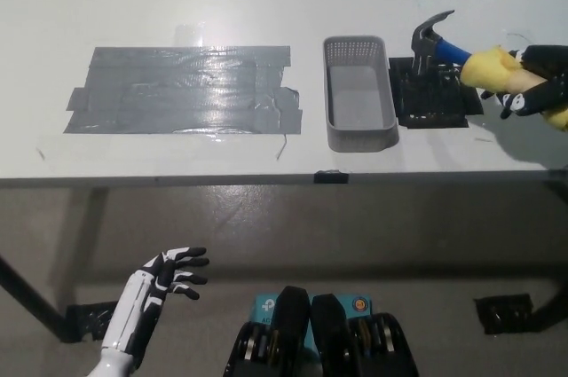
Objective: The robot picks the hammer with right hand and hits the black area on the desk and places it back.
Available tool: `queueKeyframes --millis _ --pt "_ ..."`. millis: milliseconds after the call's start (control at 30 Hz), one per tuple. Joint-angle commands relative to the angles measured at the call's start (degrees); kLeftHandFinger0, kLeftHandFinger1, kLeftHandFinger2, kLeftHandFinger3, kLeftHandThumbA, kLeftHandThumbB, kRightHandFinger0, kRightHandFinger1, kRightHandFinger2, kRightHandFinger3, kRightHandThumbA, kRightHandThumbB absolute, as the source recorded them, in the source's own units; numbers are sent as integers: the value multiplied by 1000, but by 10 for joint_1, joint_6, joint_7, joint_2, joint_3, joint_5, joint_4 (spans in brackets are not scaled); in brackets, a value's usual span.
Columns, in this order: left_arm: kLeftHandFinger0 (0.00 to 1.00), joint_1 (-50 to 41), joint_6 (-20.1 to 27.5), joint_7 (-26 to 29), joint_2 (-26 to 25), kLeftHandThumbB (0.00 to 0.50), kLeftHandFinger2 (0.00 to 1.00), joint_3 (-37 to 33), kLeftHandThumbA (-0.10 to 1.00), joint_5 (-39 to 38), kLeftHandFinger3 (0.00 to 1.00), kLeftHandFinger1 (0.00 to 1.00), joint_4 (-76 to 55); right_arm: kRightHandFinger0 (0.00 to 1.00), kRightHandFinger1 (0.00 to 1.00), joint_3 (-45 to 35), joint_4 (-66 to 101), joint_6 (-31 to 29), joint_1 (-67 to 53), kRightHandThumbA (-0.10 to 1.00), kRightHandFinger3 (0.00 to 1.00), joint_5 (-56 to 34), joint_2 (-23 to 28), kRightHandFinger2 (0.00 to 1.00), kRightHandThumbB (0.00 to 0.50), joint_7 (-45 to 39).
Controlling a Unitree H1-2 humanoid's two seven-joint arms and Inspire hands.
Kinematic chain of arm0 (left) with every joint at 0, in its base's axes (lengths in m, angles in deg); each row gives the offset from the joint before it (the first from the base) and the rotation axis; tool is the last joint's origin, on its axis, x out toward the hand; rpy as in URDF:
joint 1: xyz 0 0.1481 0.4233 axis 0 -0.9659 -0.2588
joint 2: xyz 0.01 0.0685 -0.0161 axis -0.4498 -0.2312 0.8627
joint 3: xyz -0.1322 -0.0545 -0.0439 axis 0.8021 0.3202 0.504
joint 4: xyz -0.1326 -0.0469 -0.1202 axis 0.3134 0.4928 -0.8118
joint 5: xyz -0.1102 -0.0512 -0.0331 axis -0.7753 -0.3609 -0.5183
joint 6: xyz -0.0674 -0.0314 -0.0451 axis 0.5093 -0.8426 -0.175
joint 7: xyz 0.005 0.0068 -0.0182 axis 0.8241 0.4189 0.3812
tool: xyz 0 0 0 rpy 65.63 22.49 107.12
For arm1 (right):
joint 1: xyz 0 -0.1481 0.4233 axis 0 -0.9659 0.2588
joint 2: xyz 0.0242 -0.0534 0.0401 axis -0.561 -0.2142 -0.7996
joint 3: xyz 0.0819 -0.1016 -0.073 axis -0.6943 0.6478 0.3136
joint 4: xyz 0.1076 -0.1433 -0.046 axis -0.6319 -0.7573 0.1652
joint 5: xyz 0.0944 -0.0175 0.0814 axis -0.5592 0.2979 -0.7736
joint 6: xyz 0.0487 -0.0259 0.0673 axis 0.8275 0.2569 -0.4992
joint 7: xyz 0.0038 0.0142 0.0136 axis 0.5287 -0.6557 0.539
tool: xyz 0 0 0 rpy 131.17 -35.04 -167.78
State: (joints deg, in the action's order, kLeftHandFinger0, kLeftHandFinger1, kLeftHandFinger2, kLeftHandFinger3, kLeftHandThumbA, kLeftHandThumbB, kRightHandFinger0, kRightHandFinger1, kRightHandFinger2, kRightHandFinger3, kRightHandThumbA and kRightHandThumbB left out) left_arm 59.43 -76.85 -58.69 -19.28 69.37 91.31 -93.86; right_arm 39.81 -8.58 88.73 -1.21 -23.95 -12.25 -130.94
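One hammer [461, 56] was present, its yellow handle clamped in the black right hand [535, 93], its head over the one black tape patch. One grey basket [358, 96] and one grey tape patch [185, 90] lay on the white desk [266, 4]. The left hand [167, 278] hung below the desk edge, fingers spread. The floor was grey.

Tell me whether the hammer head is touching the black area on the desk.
Cannot tell. In the head view the hammer, held by the right hand, has its head overlapping the black area, but the steep downward angle hides any gap.
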Motion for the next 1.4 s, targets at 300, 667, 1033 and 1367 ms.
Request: queueKeyframes --millis 300,667,1033,1367 --pt "518 2 17 0 -8 82 616 -3 1000 19 661 559 -14 115 571 -15 23 -31 28 -100 784 -8 15 820 127 9" --pt "506 7 20 0 -10 82 609 -3 1000 22 652 547 -12 106 485 -239 -5 34 104 -100 929 -99 -8 782 104 89" --pt "516 8 13 -1 -8 89 602 -3 1000 20 647 548 -14 3 443 -249 8 34 93 -100 864 -81 -3 797 141 77" --pt "513 9 19 -1 -10 75 605 -2 1000 20 645 546 -13 148 634 -72 0 -51 2 -100 982 2 7 924 136 75"
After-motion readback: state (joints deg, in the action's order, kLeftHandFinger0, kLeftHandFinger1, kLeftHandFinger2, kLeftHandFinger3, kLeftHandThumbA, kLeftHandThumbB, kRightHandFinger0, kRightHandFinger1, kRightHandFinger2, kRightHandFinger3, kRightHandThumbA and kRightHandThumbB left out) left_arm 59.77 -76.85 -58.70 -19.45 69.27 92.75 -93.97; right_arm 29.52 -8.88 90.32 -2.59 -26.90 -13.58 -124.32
